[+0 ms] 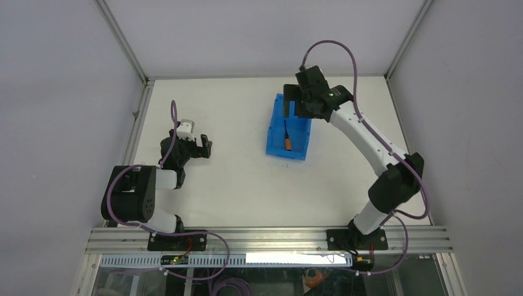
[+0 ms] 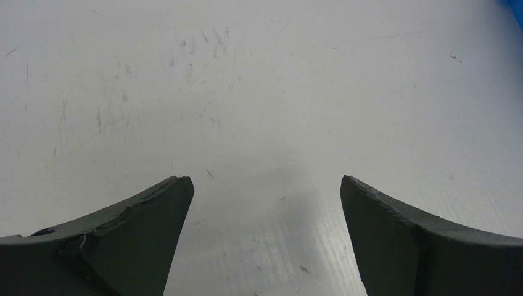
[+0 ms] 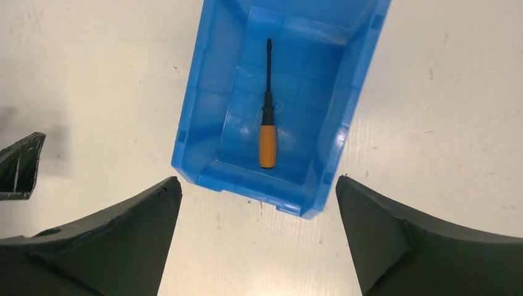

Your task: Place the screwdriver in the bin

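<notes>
White table [image 1: 234, 185] carries the translucent blue bin [image 3: 200, 105], set toward its far edge. The right gripper [image 3: 258, 180] hangs above the bin, its jaws spread wide and gripping nothing. The left gripper [image 2: 266, 179], well apart at the left, is likewise spread above the tabletop. The orange-handled screwdriver [image 3: 267, 117] lies flat on the bin floor, lengthwise, free of both grippers
</notes>
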Available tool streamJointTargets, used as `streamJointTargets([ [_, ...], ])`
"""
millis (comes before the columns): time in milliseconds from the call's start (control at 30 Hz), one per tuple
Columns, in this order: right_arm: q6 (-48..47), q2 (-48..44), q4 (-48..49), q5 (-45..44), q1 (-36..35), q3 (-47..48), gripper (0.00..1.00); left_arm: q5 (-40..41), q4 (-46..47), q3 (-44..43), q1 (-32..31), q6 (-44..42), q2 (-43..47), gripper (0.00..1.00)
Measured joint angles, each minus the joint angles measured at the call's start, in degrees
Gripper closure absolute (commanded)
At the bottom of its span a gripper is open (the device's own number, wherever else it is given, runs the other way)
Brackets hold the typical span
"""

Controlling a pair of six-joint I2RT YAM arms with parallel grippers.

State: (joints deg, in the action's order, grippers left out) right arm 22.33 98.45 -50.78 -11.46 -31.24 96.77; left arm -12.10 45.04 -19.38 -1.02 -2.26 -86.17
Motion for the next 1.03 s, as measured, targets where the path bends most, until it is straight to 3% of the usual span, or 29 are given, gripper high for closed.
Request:
streamJointTargets([
  [200,-3.2,-13.5,4.9,-0.8,2.0,-10.7,0.01,0.0,0.0,0.0,0.0,0.0,0.0,0.01],
  [533,-4.5,-29.2,15.0,2.8,13.8,-38.9,0.01,0.0,0.0,0.0,0.0,0.0,0.0,0.01],
  [800,-4.0,-37.8,24.4,3.3,14.5,-56.9,0.01,0.0,0.0,0.0,0.0,0.0,0.0,0.01],
  [1033,-2.9,-39.5,29.1,3.4,14.5,-62.0,0.01,0.0,0.0,0.0,0.0,0.0,0.0,0.01],
])
